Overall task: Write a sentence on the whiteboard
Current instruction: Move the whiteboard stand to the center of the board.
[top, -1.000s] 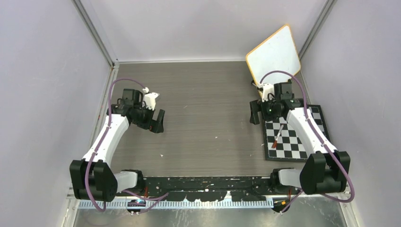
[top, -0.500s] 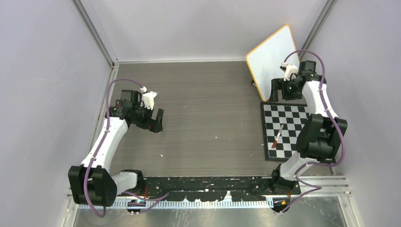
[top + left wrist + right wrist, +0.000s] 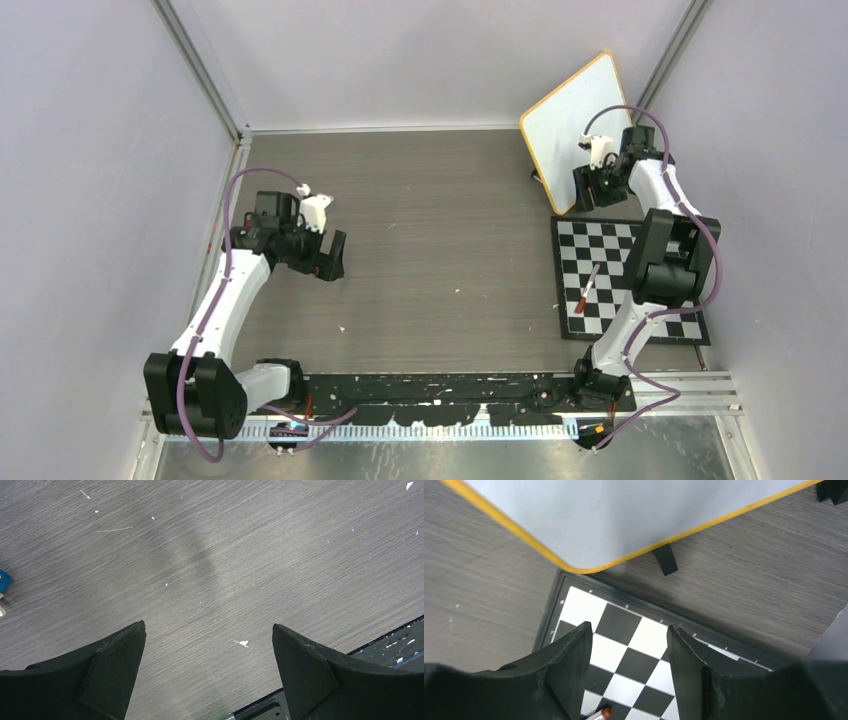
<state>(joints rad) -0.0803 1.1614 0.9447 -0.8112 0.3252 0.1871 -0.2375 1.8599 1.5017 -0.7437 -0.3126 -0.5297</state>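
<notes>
The whiteboard (image 3: 572, 118) leans upright at the back right, white with an orange-yellow rim, and its face is blank; the sentence is out of view. My right gripper (image 3: 594, 188) hovers just in front of the board's lower edge, open with nothing between its fingers. In the right wrist view the whiteboard's (image 3: 614, 515) rounded corner and one black foot (image 3: 665, 560) lie just beyond the right gripper (image 3: 629, 627). A red-capped marker (image 3: 587, 289) lies on the checkered mat (image 3: 602, 322). My left gripper (image 3: 330, 258) hangs wide open over bare tabletop, as the left wrist view of the left gripper (image 3: 209, 625) shows.
The checkered mat (image 3: 574, 602) sits right below the board, and the marker's tip (image 3: 600, 713) shows by my right gripper's left finger. Grey walls close in the table on three sides. A black rail (image 3: 440, 388) runs along the near edge.
My right arm has swung from above the mat back and right to the whiteboard's lower edge, and its jaws have narrowed. The left arm has not moved.
</notes>
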